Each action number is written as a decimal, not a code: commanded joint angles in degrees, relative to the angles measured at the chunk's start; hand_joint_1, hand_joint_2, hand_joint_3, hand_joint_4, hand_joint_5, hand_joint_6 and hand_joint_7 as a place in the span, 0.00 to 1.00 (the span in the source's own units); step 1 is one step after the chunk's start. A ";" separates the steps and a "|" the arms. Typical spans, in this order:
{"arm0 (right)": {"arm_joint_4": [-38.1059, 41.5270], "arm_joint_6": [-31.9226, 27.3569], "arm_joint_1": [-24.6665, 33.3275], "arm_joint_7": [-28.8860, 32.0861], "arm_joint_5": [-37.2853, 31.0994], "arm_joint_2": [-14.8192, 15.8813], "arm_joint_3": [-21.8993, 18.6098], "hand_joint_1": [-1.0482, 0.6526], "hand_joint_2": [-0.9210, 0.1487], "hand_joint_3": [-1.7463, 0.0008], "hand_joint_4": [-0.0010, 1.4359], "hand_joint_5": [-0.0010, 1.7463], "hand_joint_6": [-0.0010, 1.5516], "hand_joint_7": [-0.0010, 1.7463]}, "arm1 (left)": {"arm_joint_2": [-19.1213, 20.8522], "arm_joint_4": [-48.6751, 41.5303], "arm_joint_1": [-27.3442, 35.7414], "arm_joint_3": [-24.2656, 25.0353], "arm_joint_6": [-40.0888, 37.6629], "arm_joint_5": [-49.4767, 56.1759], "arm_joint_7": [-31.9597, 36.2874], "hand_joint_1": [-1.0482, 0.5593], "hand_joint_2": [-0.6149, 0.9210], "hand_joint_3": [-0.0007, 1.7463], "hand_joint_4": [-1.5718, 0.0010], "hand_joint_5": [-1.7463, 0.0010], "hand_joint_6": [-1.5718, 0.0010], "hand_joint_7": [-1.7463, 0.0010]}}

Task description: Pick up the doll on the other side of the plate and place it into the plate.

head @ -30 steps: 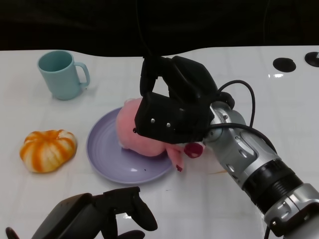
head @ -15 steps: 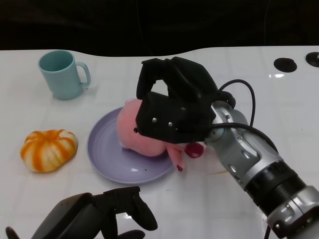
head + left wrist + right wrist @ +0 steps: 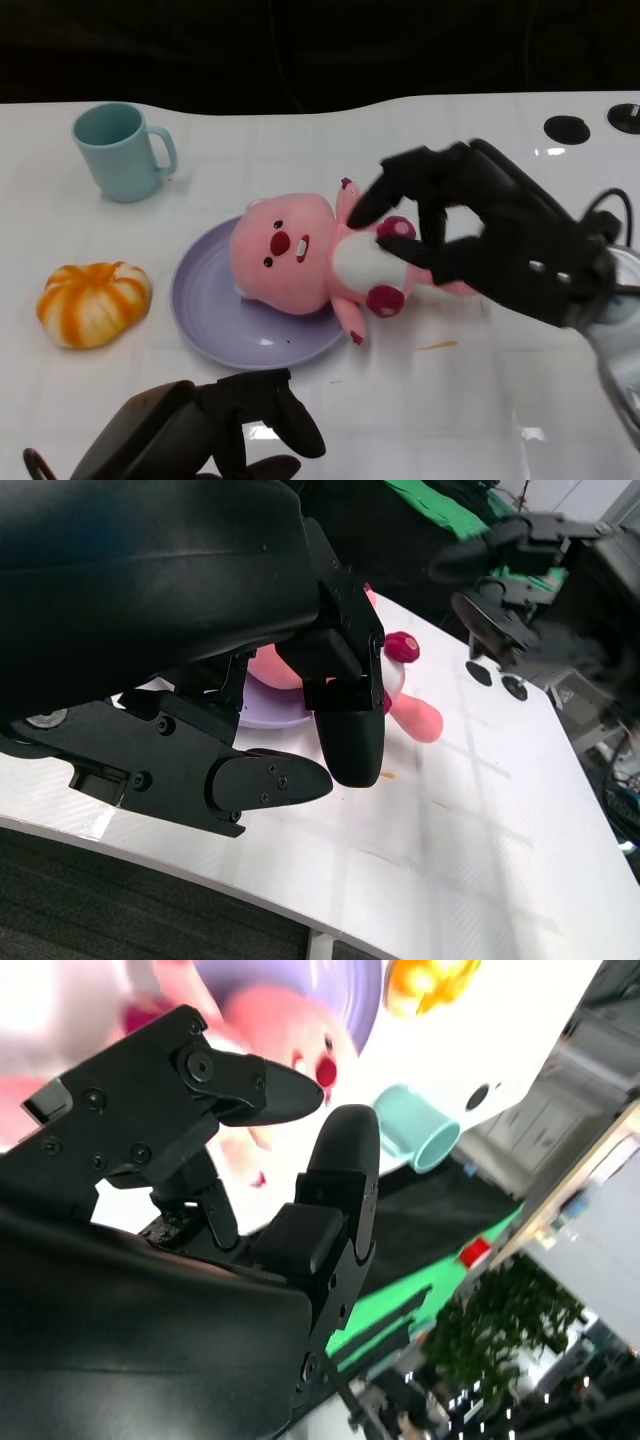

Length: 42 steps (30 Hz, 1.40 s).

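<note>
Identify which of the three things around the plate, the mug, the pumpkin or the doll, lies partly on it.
The pink doll: its head rests on the purple plate. The teal mug and orange pumpkin sit clear of it.

Count from my station: one pink doll (image 3: 300,255), one lilac plate (image 3: 205,320), one teal mug (image 3: 118,150), one orange-and-white pumpkin (image 3: 92,304). I see two dark round holes (image 3: 567,127) at the table's far right edge, possibly more beyond the frame.

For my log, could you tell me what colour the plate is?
The plate is pale purple, clearest in the head view.
</note>
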State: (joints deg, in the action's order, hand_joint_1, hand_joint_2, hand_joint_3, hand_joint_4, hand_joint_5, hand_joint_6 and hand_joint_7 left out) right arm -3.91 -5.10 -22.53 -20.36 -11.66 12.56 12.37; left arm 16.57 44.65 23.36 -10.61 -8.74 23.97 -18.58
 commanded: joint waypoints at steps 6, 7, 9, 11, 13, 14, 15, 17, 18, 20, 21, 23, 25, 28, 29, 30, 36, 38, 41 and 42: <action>-13.65 -3.16 11.06 -7.33 7.07 7.07 -5.13 0.52 0.26 0.60 0.53 0.76 0.58 0.43 | 0.23 0.16 -0.25 -0.35 -0.83 0.83 0.22 0.51 0.99 0.24 0.62 0.00 0.57 0.41; -14.54 -3.02 12.18 -7.99 7.40 7.97 -5.57 0.52 0.27 0.59 0.53 0.79 0.57 0.46 | 0.26 0.25 -0.27 -0.44 -0.94 1.01 0.19 0.51 0.99 0.24 0.62 0.00 0.57 0.41; -16.71 -3.49 14.24 -9.31 7.69 9.88 -6.31 0.53 0.29 0.55 0.54 0.77 0.55 0.53 | 0.29 0.36 -0.29 -0.53 -1.06 1.18 0.13 0.51 0.99 0.23 0.62 0.01 0.57 0.41; -19.84 -5.18 16.26 -10.98 8.25 12.13 -7.25 0.53 0.30 0.53 0.54 0.75 0.53 0.57 | 0.34 0.32 -0.34 -0.46 -1.03 1.22 0.13 0.51 0.99 0.23 0.62 0.01 0.57 0.41; -23.11 -7.43 18.04 -12.66 9.10 14.20 -8.25 0.55 0.31 0.53 0.55 0.74 0.51 0.58 | 0.47 0.29 -0.37 -0.20 -1.03 1.09 0.08 0.51 0.99 0.23 0.62 0.01 0.57 0.41; -24.71 -8.68 18.93 -13.22 9.64 14.87 -8.71 0.55 0.30 0.54 0.55 0.75 0.51 0.58 | 0.57 0.27 -0.34 0.04 -0.99 0.88 0.02 0.51 0.99 0.23 0.62 0.02 0.57 0.41; -25.76 -9.62 19.46 -13.48 10.02 15.28 -8.96 0.56 0.29 0.55 0.54 0.75 0.51 0.58 | 0.64 0.25 -0.32 0.21 -0.96 0.71 -0.03 0.51 0.99 0.23 0.62 0.02 0.57 0.41; -28.87 -11.95 21.55 -13.24 11.03 15.39 -9.30 0.57 0.30 0.53 0.53 0.78 0.51 0.59 | 0.97 0.12 -0.23 0.96 -0.70 -0.02 -0.21 0.51 1.00 0.23 0.62 0.02 0.57 0.41; -30.15 -12.86 22.42 -12.90 11.07 15.38 -9.19 0.57 0.34 0.48 0.52 0.80 0.51 0.61 | 1.15 0.04 -0.20 1.34 -0.59 -0.41 -0.30 0.51 1.00 0.23 0.62 0.02 0.57 0.41; -31.28 -13.42 23.72 -12.17 10.40 15.16 -8.52 0.57 0.36 0.44 0.52 0.82 0.51 0.62 | 1.49 -0.35 -0.15 2.07 -0.13 -1.15 -0.27 0.50 1.00 0.23 0.62 0.01 0.57 0.41; -31.19 -13.24 23.97 -11.99 10.10 15.09 -8.17 0.57 0.36 0.42 0.52 0.85 0.50 0.65 | 1.62 -0.56 -0.14 2.35 0.12 -1.40 -0.24 0.51 1.00 0.23 0.63 0.02 0.57 0.41; -29.73 -12.01 23.89 -12.63 9.49 15.83 -7.10 0.57 0.36 0.39 0.52 0.89 0.49 0.69 | 1.85 -0.68 -0.08 2.83 0.31 -1.62 -0.22 0.51 1.00 0.23 0.62 0.02 0.57 0.41; -28.35 -10.83 23.74 -13.13 8.75 16.57 -6.09 0.56 0.35 0.37 0.52 0.96 0.47 0.75 | 2.05 -0.64 0.03 3.15 0.30 -1.74 -0.23 0.51 1.00 0.24 0.62 0.01 0.57 0.41; -26.92 -9.44 23.57 -13.36 7.96 16.91 -5.02 0.57 0.35 0.37 0.55 1.00 0.47 0.78 | 2.36 -0.79 0.16 3.55 0.48 -2.06 -0.31 0.51 1.00 0.24 0.63 0.02 0.57 0.41; -26.51 -9.01 23.43 -13.46 7.87 17.03 -4.70 0.56 0.35 0.37 0.56 1.00 0.46 0.78 | 2.44 -0.80 0.25 3.64 0.59 -2.13 -0.25 0.51 1.00 0.24 0.63 0.02 0.57 0.42; -26.23 -8.68 23.36 -13.51 7.82 17.09 -4.50 0.56 0.35 0.38 0.56 1.00 0.46 0.78 | 2.51 -0.79 0.34 3.70 0.68 -2.18 -0.19 0.50 1.00 0.24 0.62 0.02 0.57 0.42; -25.47 -8.01 23.66 -13.11 6.32 16.72 -3.31 0.55 0.36 0.38 0.56 1.00 0.46 0.78 | 2.97 -1.22 1.86 4.77 2.98 -2.84 -0.01 0.50 1.00 0.23 0.62 0.04 0.57 0.43; -24.99 -7.37 23.17 -13.19 5.74 16.84 -2.92 0.55 0.36 0.38 0.56 1.00 0.46 0.78 | 2.93 -1.31 2.18 5.15 3.39 -3.08 0.02 0.51 1.00 0.23 0.62 0.04 0.57 0.43; -24.42 -6.83 22.47 -13.41 5.11 17.03 -2.42 0.56 0.36 0.38 0.56 1.00 0.46 0.76 | 2.86 -1.43 2.43 5.63 3.91 -3.21 0.05 0.52 1.00 0.23 0.62 0.02 0.57 0.43; -24.36 -6.91 22.24 -13.53 4.91 17.08 -2.32 0.56 0.36 0.39 0.55 1.00 0.46 0.74 | 2.88 -1.46 2.46 5.79 4.02 -3.29 0.01 0.52 1.00 0.23 0.62 0.03 0.57 0.42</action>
State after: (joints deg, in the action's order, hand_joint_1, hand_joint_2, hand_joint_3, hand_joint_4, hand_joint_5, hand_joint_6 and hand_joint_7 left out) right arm -28.68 -12.43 0.57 -33.60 -6.57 28.55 9.91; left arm 18.68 43.56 25.50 -5.56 -5.51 21.48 -18.58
